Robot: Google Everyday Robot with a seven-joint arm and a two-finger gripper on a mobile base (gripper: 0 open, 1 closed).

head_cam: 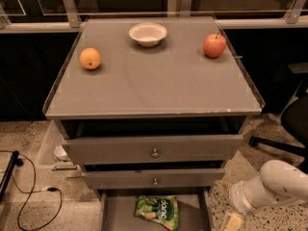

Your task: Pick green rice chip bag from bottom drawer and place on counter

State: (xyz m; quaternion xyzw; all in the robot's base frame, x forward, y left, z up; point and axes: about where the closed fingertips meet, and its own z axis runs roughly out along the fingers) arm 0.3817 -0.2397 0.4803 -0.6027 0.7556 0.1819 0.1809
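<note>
Jaws hover beside the bottom drawer [118,214], over speckled floor [29,136].

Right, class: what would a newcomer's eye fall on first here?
The crinkled bright-green rice chip bag lying in the open grey bottom drawer. Then the orange fruit, white bowl and red apple on the grey glossy counter, and the robot's gripper low at right, beside the drawer.

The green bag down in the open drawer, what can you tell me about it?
The green bag is a small crinkled snack packet, bright green with white lettering and pale pictures. It lies flat, a little askew, on the grey floor of the open bottom drawer. Nothing else touches it; the claw is off to its right, outside the drawer.
</note>
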